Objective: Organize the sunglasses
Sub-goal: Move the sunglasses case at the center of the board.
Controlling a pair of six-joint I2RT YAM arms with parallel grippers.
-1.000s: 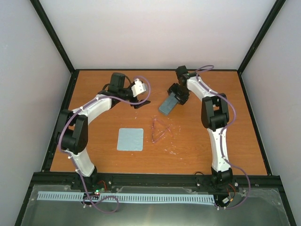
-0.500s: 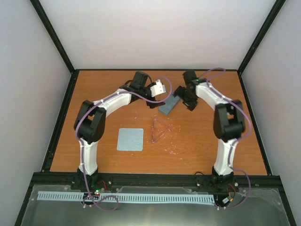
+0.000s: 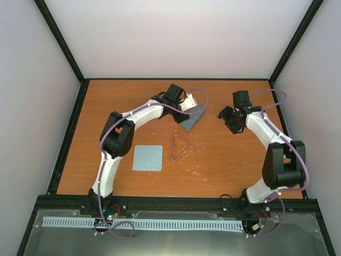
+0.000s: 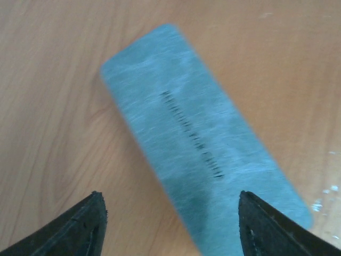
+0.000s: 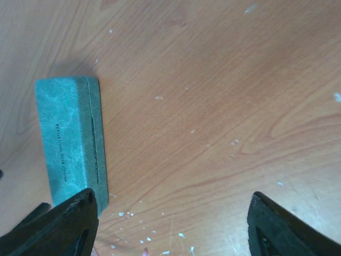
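Note:
The sunglasses [image 3: 180, 146] lie folded on the table's middle, a thin pinkish-red triangular outline. They show whole only in the top view. The blue-grey case [image 3: 193, 118] lies closed at the back centre; it also shows in the left wrist view [image 4: 202, 154] and the right wrist view [image 5: 69, 144]. My left gripper [image 3: 184, 111] is open and hovers just above the case, its fingers [image 4: 80, 229] either side. My right gripper [image 3: 226, 114] is open and empty, to the right of the case and apart from it.
A pale blue square cloth [image 3: 147, 158] lies flat left of the sunglasses. White specks dot the wood [image 5: 176, 234] near the case. Black rails frame the table [image 3: 240, 160], with walls behind.
My right gripper let go of the case and drew back to the right. My left gripper swung right and came over the case, which now lies flat.

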